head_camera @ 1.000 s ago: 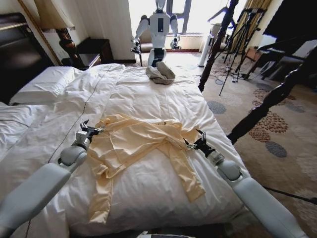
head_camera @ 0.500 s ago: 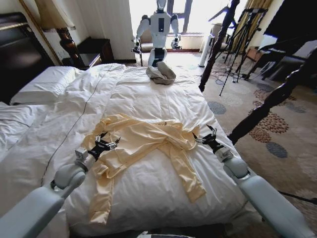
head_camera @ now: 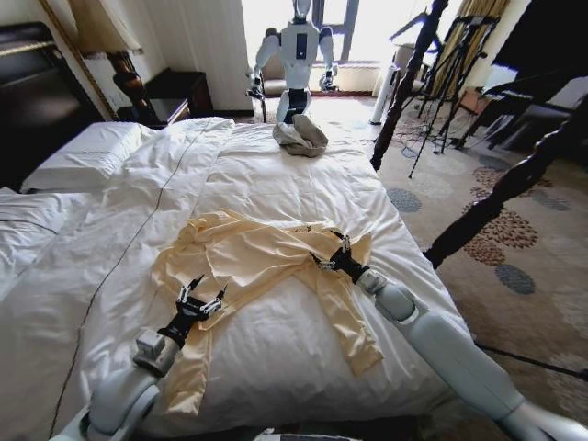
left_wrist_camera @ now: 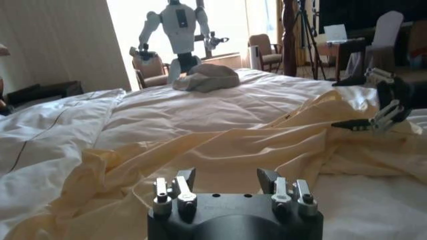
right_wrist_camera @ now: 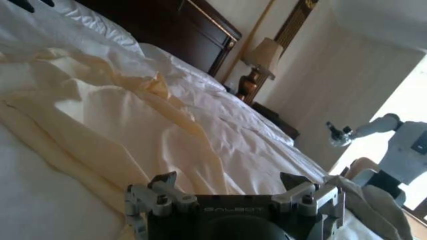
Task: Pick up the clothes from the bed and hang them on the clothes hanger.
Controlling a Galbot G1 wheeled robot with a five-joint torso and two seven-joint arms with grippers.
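Both of my arms have shifted over the last second: my left pincer (head_camera: 200, 299) slid back from the top's upper corner down toward me, and my right pincer (head_camera: 333, 256) swung in from the bed's edge onto the fabric. So where things sit now: the pale yellow hooded top (head_camera: 262, 257) lies spread flat on the bed (head_camera: 276, 175), on the white duvet, sleeves trailing toward the near edge. My left pincer hovers spread right at the sleeve on my left side, and in the left wrist view its fingers (left_wrist_camera: 185, 179) are apart with yellow cloth (left_wrist_camera: 220, 150) just ahead, nothing between them. My right pincer is spread too, low over the middle of the top near the other sleeve; the right wrist view shows its fingers (right_wrist_camera: 163, 181) wide with fabric (right_wrist_camera: 120, 125) beyond them. Progress-wise, I'd say this is barely started: nothing is gripped, the top hasn't left the bed, and no hanger is anywhere I can spot. Grabbing, lifting and hanging are all left to do. That little grey-beige bundle (head_camera: 299, 136) at the far end isn't my concern.
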